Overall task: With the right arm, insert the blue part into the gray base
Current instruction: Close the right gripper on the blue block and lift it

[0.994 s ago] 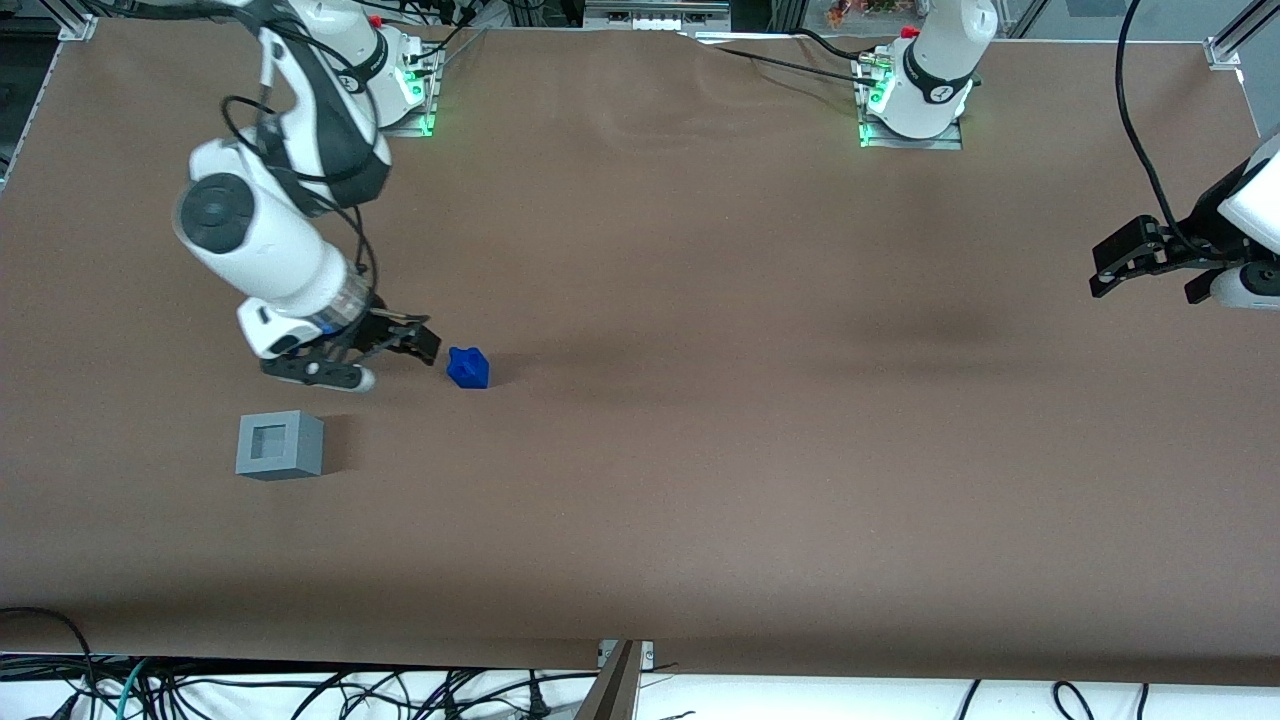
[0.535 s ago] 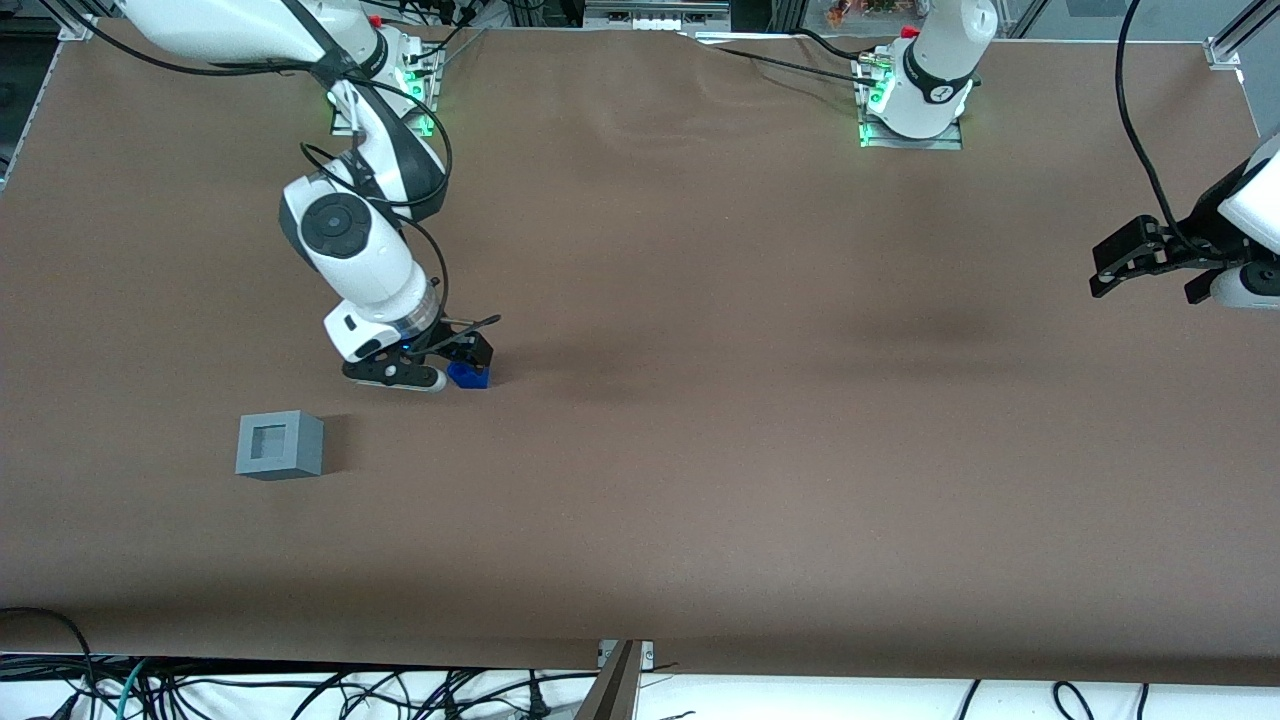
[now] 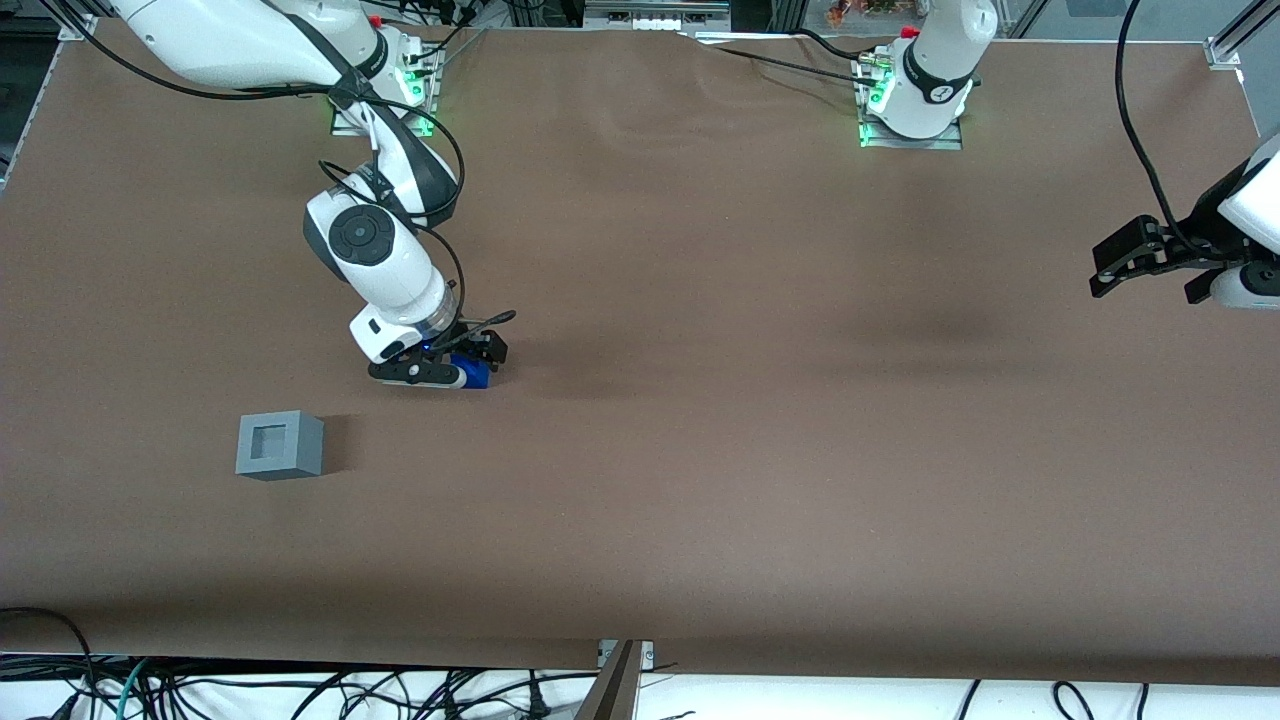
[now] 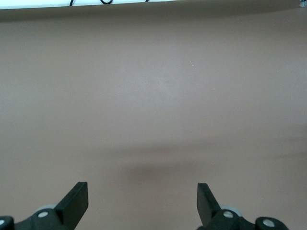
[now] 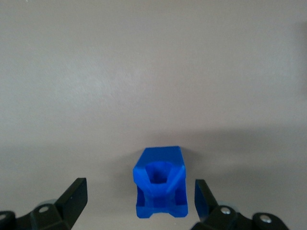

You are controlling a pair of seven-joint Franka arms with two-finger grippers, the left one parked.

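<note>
The right arm (image 3: 375, 250) is low over the brown bench (image 3: 760, 450), and its jaws are spread wide, one finger (image 5: 72, 199) on either flank of the blue part (image 5: 159, 182), neither one touching it as far as the wrist view shows. The part sits on the bench squarely in the gap, its long axis running along the line of approach, not across the fingers. In the front view the gripper (image 3: 462, 366) covers most of the blue part (image 3: 477, 375). The gray base (image 3: 279, 445) waits apart, at about eight o'clock from the gripper and nearer the front camera, recess up. A straight squeeze looks like the next call, then lift and carry to that recess.
</note>
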